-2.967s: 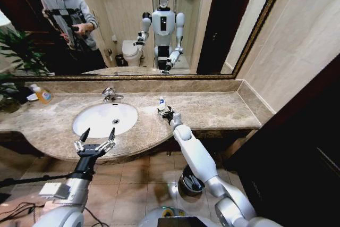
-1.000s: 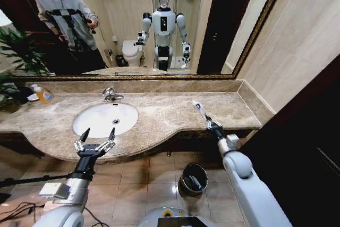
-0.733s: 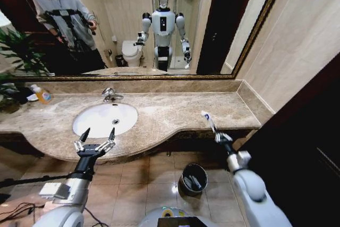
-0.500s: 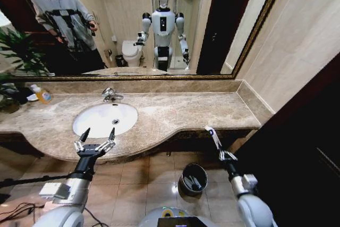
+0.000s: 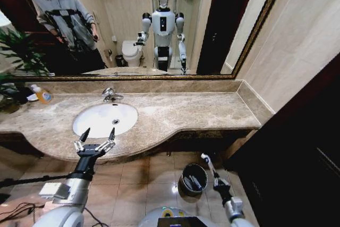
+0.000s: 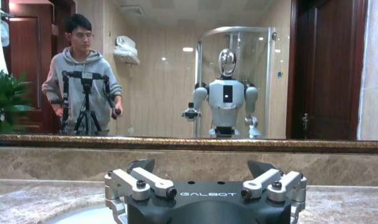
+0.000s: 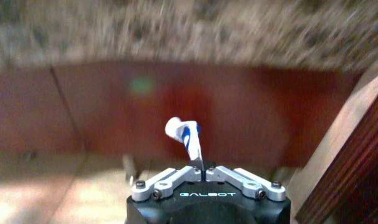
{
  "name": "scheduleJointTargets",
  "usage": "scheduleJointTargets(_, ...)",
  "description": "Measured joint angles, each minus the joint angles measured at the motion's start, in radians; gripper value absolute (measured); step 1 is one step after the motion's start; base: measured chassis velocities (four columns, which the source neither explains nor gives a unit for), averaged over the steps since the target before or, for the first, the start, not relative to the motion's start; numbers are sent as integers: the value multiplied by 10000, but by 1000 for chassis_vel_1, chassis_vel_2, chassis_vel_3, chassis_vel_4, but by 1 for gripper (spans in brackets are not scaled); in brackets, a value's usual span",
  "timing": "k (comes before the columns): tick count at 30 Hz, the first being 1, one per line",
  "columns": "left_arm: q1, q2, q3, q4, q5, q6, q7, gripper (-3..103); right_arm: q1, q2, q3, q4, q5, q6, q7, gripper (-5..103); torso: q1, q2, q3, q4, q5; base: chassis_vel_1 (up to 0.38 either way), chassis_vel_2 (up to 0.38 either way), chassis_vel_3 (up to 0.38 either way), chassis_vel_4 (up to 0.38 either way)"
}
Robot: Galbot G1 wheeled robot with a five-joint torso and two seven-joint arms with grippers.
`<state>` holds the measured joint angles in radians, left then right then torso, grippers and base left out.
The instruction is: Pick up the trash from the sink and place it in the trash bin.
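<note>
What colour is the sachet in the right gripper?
White with blue markings; the sachet shows best in the right wrist view.

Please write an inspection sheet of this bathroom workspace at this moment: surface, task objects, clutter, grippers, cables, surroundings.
Surface: beige-brown marble counter, nothing lying on its right part.
Sink: white oval sink with chrome tap; no trash seen in it.
Trash: white sachet with blue print, held upright above the floor.
Trash bin: dark round trash bin on the tiled floor under the counter edge, some items inside.
Clutter: bottle of orange liquid at the counter's far left.
Grippers: right gripper shut on the sachet, beside the bin; left gripper open, in front of the sink.
Cables: dark cables on the floor, left.
Surroundings: wall mirror, green plant.
</note>
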<state>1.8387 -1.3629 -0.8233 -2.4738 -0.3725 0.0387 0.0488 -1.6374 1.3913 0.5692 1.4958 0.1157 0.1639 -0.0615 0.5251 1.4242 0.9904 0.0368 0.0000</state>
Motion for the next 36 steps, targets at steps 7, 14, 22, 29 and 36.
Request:
scheduleJointTargets(7,0,0,0,0,0,0,0,100,1299,89,-426,-2314,-288,-325,-187,0,1,0,1,0,1,0,0,0,0)
scheduleJointTargets(14,0,0,-1,-1,0,0,0,100,2725,164,-570,-4942,-1076,-307,-315,0,1,-1,1,0,0,0,0,0,0)
scheduleJointTargets(22,0,0,0,0,0,0,0,100,4229,190,-630,-7081,-1446,-161,-551,0,1,-1,1,0,1,0,0,0,0)
scheduleJointTargets(29,0,0,0,0,0,0,0,100,5545,302,-667,-8645,-1983,-44,-579,0,2,-1,1,0,0,0,0,0,0)
scheduleJointTargets(36,0,0,0,0,0,0,0,100,6101,469,-662,-9612,-2418,86,-567,0,1,-1,1,0,0,0,0,0,0)
